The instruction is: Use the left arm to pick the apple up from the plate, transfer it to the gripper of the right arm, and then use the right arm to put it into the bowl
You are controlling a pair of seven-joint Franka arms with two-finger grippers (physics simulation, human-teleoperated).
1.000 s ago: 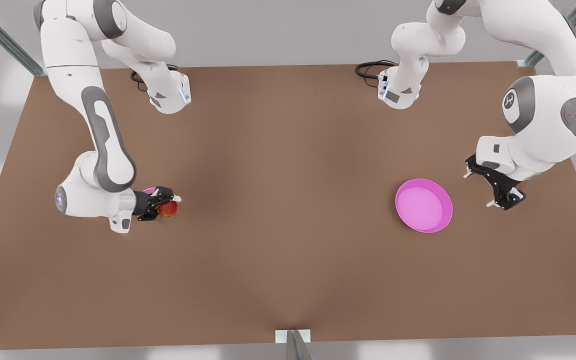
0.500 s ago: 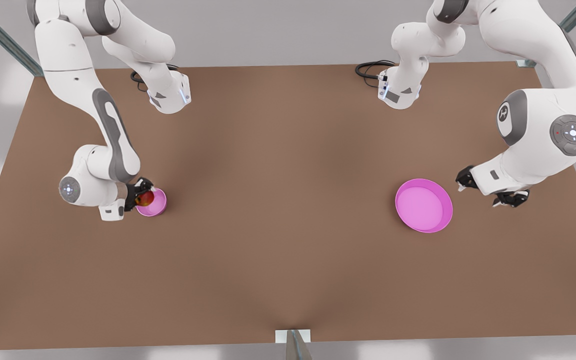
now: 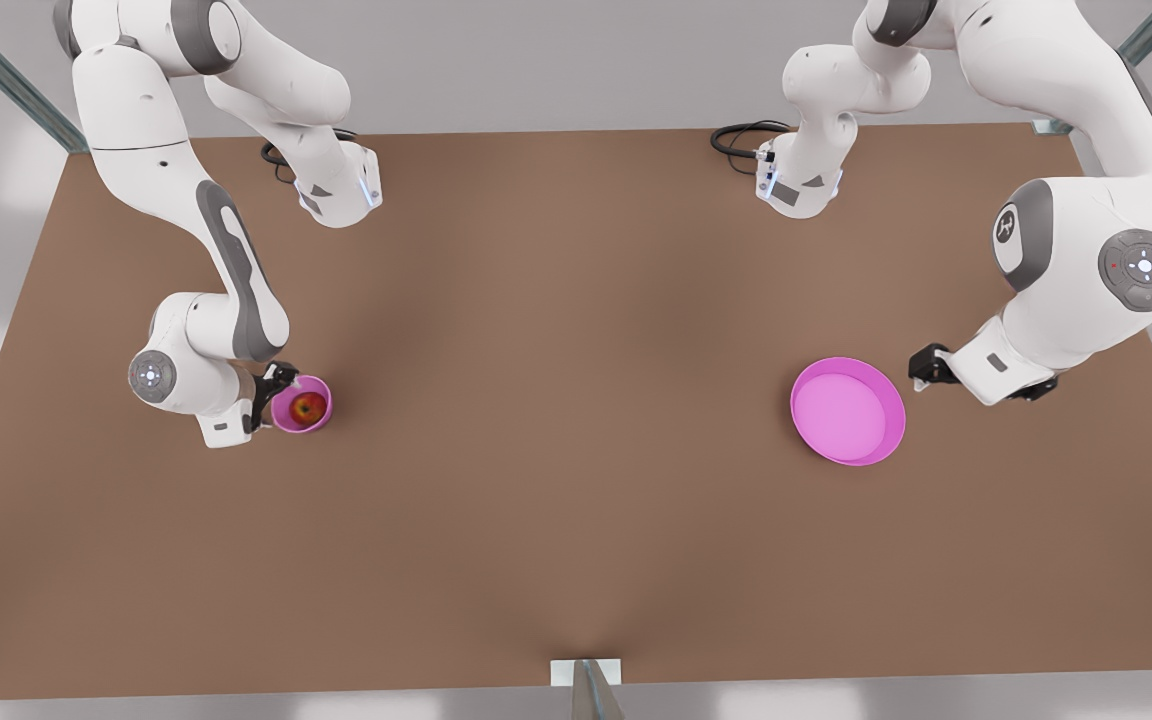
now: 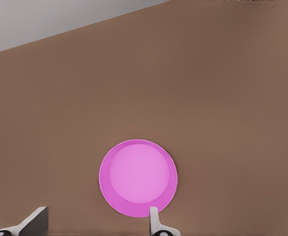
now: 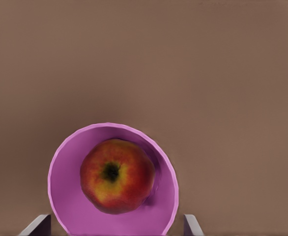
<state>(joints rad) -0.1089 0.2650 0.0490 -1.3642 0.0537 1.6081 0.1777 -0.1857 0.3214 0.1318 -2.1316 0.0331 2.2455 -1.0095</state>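
Note:
The red apple (image 3: 309, 407) (image 5: 117, 182) lies stem-up inside the small pink bowl (image 3: 324, 421) (image 5: 68, 196) at the front view's left. My right gripper (image 3: 272, 393) (image 5: 114, 227) is open just beside and above the bowl, its fingers apart from the apple. The wide pink plate (image 3: 847, 411) (image 4: 138, 177) sits bare at the front view's right. My left gripper (image 3: 928, 367) (image 4: 95, 222) hovers open beside the plate's rim and holds nothing.
Both arm bases (image 3: 338, 190) (image 3: 798, 180) stand at the table's far edge with black cables (image 3: 741, 135) next to them. A metal bracket (image 3: 586, 680) sits at the near edge. Bare brown tabletop (image 3: 576, 400) spans between bowl and plate.
My right gripper carried the apple over the bowl, opened and let it drop in, then drew back slightly. The left arm swung its gripper closer to the plate.

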